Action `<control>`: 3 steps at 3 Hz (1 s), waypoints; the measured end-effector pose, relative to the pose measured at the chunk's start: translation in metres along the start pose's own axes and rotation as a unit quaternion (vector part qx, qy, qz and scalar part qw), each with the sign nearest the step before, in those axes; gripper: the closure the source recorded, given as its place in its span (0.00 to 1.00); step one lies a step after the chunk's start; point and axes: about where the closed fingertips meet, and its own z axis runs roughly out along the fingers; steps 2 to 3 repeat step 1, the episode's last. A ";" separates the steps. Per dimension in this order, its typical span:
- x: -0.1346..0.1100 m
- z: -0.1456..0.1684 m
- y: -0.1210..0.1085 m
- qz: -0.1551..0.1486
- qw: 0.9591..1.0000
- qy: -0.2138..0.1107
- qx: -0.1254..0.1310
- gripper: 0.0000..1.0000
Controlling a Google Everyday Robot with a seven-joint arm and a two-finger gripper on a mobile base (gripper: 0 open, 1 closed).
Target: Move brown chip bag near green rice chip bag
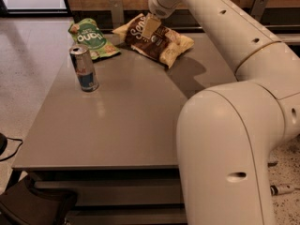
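The brown chip bag (pixel 161 45) lies on the far middle of the grey table (pixel 126 125), its cream-yellow end pointing right. The green rice chip bag (pixel 91 37) lies at the far left of the table, a short gap to the left of the brown bag. My gripper (pixel 151 26) is at the brown bag's upper left part, directly over it. Whether it touches the bag does not show.
A silver-and-blue can (pixel 84 68) stands upright on the left of the table, in front of the green bag. My big white arm (pixel 234 139) covers the table's right side. A wooden wall stands behind the table. A dark bag (pixel 33 207) sits on the floor at the lower left.
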 end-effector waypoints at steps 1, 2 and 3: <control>0.000 0.000 0.000 0.000 1.000 0.000 0.000 0.00; 0.000 0.000 0.000 0.000 1.000 0.000 0.000 0.00; 0.000 0.000 0.000 0.000 1.000 0.000 0.000 0.00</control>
